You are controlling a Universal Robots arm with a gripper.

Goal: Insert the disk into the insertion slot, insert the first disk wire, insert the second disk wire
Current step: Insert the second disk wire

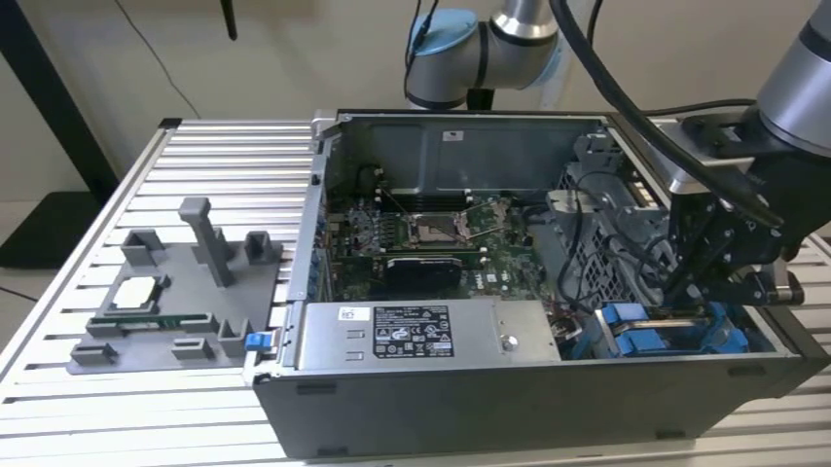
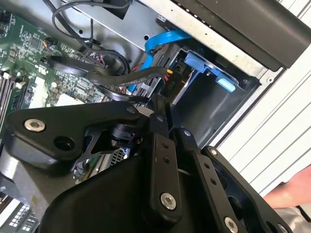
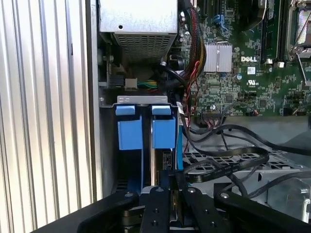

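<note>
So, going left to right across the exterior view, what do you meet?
Grey fixture tray on the slatted table → small blue tab at the case's edge → labelled power-supply box → blue carriers in the case's corner → gripper reaching down over them.

An open computer case point(image 1: 520, 389) stands on a slatted metal table point(image 1: 195, 146). Inside it lies a green motherboard point(image 1: 429, 233) with a bare processor socket point(image 1: 429, 229) near its middle, and the board's silver heatsink point(image 3: 217, 57) shows in the first wrist view. At the case's near wall sits a grey power-supply box point(image 1: 415, 336) with a white label. Black cables point(image 1: 597, 243) loop at the exterior view's right of the board. On the table, at the exterior view's left of the case, rests a grey fixture point(image 1: 182, 292) carrying a processor chip point(image 1: 136, 290) and a memory stick point(image 1: 150, 321)
</note>
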